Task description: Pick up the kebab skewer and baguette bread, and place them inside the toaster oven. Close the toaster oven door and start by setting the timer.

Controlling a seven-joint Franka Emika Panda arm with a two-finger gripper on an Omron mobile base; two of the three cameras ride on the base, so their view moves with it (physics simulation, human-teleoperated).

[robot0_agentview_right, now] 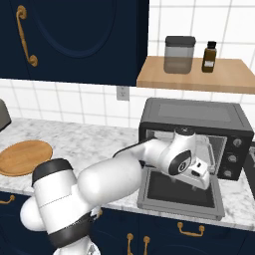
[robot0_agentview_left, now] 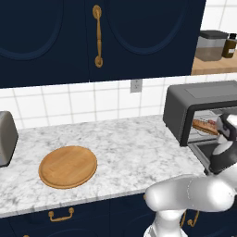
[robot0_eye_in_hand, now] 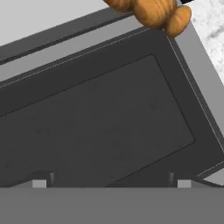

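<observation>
The toaster oven (robot0_agentview_left: 199, 99) (robot0_agentview_right: 196, 117) stands on the counter's right end. Its door (robot0_agentview_right: 179, 193) (robot0_eye_in_hand: 100, 118) is dropped flat toward me. The baguette bread (robot0_agentview_left: 205, 126) (robot0_eye_in_hand: 155, 12) lies on the rack inside, with one golden-brown end at the top of the hand view. My gripper (robot0_agentview_right: 200, 175) (robot0_eye_in_hand: 109, 183) hovers just above the lowered door's window, pointing down at it. It is open and nothing is between its fingers. I cannot make out the kebab skewer; my hand covers part of the oven's mouth.
A round wooden board (robot0_agentview_left: 68, 166) (robot0_agentview_right: 24, 157) lies on the marble counter to the left. A silver toaster (robot0_agentview_left: 6, 138) stands at the far left. Above the oven, a wooden shelf (robot0_agentview_right: 194, 77) carries a grey canister (robot0_agentview_right: 179, 55) and a brown bottle (robot0_agentview_right: 210, 57).
</observation>
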